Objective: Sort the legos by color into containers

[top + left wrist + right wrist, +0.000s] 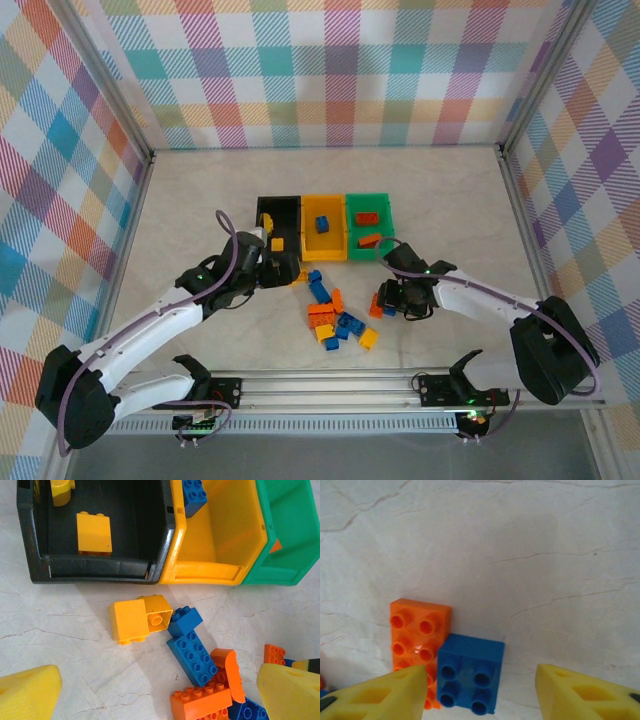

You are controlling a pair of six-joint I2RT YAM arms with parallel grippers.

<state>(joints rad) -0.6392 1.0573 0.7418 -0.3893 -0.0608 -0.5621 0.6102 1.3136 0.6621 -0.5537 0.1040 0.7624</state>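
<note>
Loose legos (335, 322): heap of blue, orange and yellow bricks mid-desk (460, 210), on the near side of the containers (344, 225). Containers joined in a row: black bin (100, 567) left, yellow-orange bin (210, 545) middle, green bin (295, 540) right. Black bin holds yellow bricks (94, 532), yellow-orange bin one blue piece (195, 495), green bin two orange pieces (365, 218). Left pincer (157, 692) spread wide, holding nothing, above the heap's far-left end; two yellow legos (140, 619) lie just in front of the black bin's near wall. Right pincer (487, 695) at the heap's right edge, fingers apart, straddling a blue brick (470, 672) that touches an orange brick (420, 630); no grip visible
</note>
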